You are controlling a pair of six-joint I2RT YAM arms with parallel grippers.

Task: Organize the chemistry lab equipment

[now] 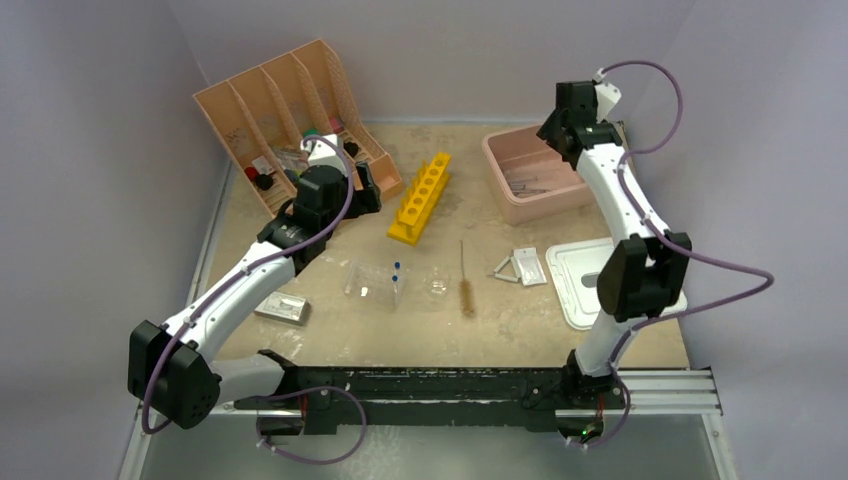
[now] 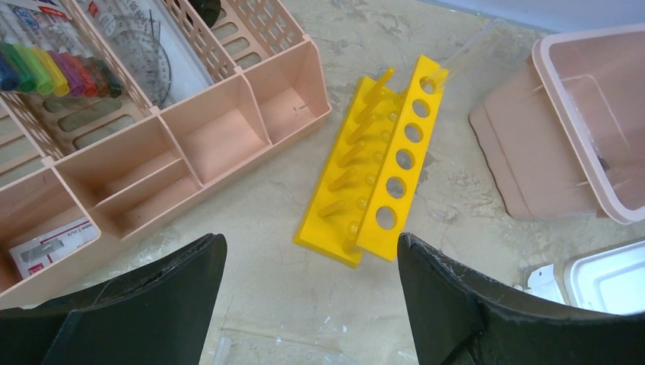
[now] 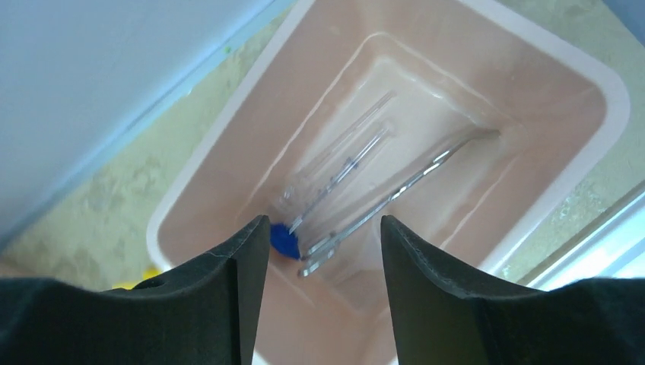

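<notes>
Right wrist view looks straight down into the pink tub [image 3: 228,179], where the right pincer [image 3: 323,228] hangs with its jaws spread and nothing between them. The blue-tipped pipettes [image 3: 342,163] and the metal tongs [image 3: 403,186] lie slantwise on the tub floor directly under the gap, well below the fingertips and not touching them. The risk I see is a descent or a sideways swing: the fingers could strike the thin pipettes and crack them, or catch the tub wall and drag the tub across the tabletop [image 1: 560,340]. Lifting straight up seems safest. The left pincer [image 2: 312,251] is likewise spread and empty, hovering above bare tabletop just beside the yellow rack [image 2: 395,163] and near the peach organizer [image 2: 205,144]; a careless drop there could tip the rack. Loose pieces wait mid-tabletop, well apart from both pincers: the wire-handled brush [image 1: 465,282], the wire triangle [image 1: 505,268] and the silver blister sheet [image 1: 282,307]
</notes>
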